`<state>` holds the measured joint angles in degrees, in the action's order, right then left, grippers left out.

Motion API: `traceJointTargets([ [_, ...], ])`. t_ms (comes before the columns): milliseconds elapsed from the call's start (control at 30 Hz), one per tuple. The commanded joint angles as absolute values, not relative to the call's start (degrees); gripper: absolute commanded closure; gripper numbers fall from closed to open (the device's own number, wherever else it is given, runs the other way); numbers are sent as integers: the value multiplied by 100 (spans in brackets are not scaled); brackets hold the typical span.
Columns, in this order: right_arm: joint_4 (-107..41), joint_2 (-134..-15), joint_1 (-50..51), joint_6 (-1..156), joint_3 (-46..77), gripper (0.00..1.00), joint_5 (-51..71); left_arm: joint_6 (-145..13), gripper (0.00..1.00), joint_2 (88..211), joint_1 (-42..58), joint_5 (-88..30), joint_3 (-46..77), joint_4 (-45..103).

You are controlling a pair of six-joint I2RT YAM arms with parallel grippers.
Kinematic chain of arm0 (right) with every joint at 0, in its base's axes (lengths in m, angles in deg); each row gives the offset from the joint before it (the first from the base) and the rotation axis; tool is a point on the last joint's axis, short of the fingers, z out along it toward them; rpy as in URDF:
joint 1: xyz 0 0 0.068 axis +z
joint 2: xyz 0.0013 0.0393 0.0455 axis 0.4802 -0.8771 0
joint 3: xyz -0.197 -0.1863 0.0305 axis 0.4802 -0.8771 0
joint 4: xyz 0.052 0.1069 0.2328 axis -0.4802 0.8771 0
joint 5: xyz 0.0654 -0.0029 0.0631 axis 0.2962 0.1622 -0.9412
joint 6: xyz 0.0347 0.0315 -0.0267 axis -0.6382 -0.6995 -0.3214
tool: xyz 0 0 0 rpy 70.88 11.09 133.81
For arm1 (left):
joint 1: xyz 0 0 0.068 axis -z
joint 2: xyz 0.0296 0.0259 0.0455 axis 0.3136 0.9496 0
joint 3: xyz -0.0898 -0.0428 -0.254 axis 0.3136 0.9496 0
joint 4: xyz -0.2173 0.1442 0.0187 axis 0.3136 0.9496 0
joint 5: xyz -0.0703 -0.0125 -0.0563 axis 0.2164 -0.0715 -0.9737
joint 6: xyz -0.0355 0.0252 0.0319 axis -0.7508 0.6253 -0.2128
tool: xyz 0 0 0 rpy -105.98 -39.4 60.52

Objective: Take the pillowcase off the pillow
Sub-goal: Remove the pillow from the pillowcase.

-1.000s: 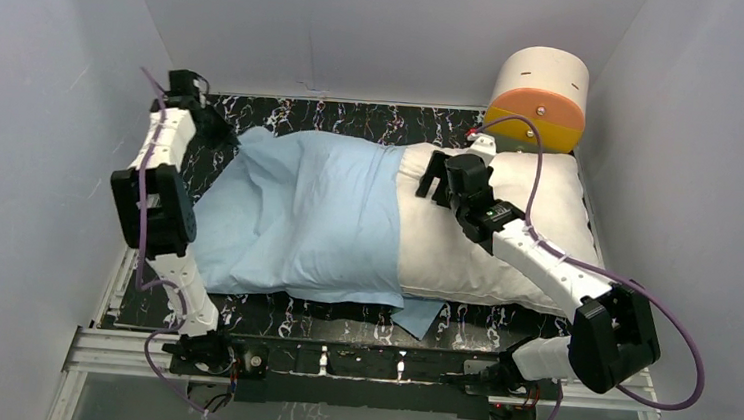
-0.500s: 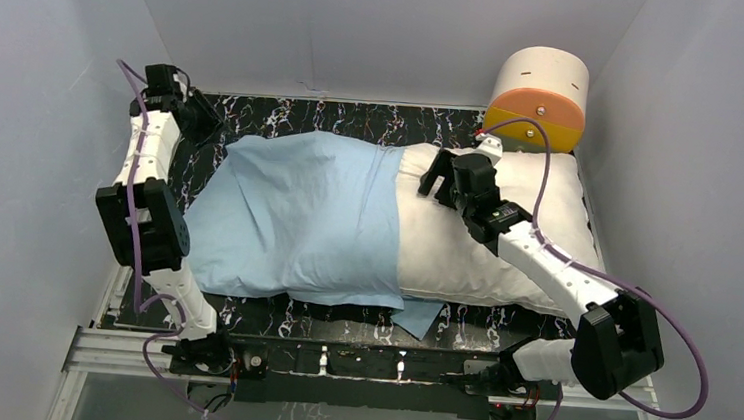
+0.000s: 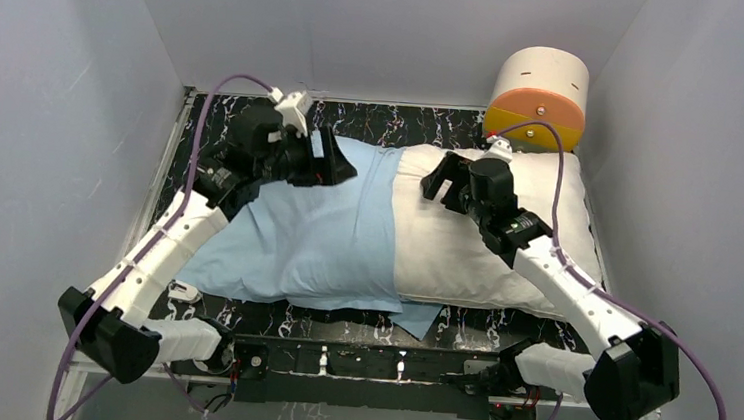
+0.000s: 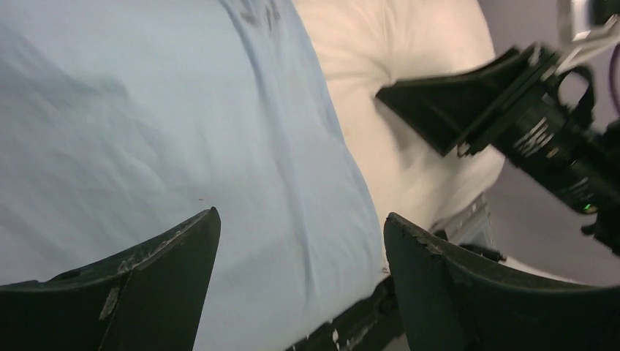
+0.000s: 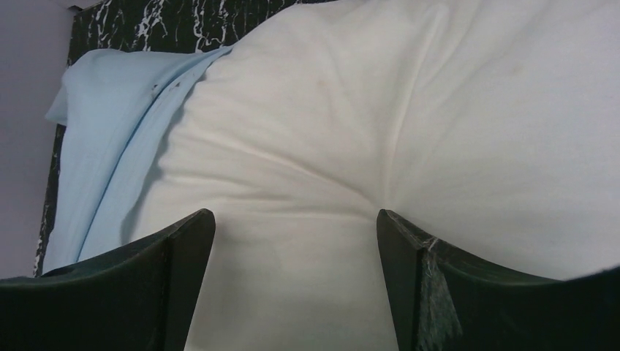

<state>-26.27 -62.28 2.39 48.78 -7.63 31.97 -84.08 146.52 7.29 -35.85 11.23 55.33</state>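
Overhead, the pillow (image 3: pixel 485 249) is seen lying across the table (image 3: pixel 405 122). Its left half is covered by the pillowcase (image 3: pixel 316 236) and its right half is bare. The left gripper (image 3: pixel 336 165) is held over the case's far edge, its jaws spread wide and nothing caught between them. The right gripper (image 3: pixel 441 180) is set on the bare pillow just right of the case's hem, and it is likewise spread wide. A drum (image 3: pixel 537 98) is seen just behind the pillow's far right corner.

From the left wrist, blue cloth (image 4: pixel 146 131) is seen beneath the parted fingers (image 4: pixel 183 241), ungripped. Beyond the hem the white pillow (image 4: pixel 380 44) is shown, with the right gripper (image 4: pixel 409 99) against it.

From the right wrist, white fabric (image 5: pixel 439 131) fills the gap between the wide fingers (image 5: pixel 409 241). A dent with radiating creases is seen beside one fingertip. The case (image 5: pixel 110 110) lies off to the left.
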Motion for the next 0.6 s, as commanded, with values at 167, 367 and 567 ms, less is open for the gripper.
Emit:
traceJointTargets([
  [167,-1366,-4438,267,4596,-1318,11,2485,-9475,15,13116,1669,-3219,2963,5447],
  [367,355,-2974,263,3862,-1651,11,3209,-9114,2,11706,1674,-3258,3780,5461],
  [567,1270,-1475,266,2608,-2091,12,3071,-8961,2,10438,1671,-3907,4728,4885],
])
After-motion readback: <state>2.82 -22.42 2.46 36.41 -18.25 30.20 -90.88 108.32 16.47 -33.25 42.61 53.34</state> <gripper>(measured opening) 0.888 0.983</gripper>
